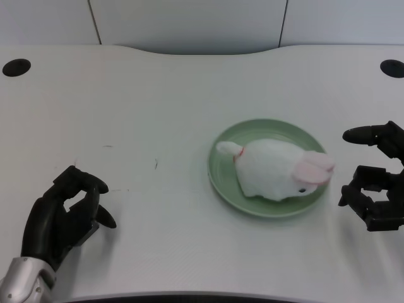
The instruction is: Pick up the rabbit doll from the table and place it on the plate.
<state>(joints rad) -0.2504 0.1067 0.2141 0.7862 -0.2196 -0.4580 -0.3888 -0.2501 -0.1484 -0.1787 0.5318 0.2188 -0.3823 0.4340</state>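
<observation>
A white rabbit doll (274,169) with pink ears lies on its side on the green plate (222,153), right of the table's middle. My left hand (63,218) is low at the front left of the table, far from the plate, with its fingers curled inward around nothing. My right hand (376,184) sits just right of the plate, apart from it.
The white table (158,113) has two dark round holes at its back corners, one on the left (16,67) and one on the right (392,67). A few small dark marks (155,164) dot the surface left of the plate.
</observation>
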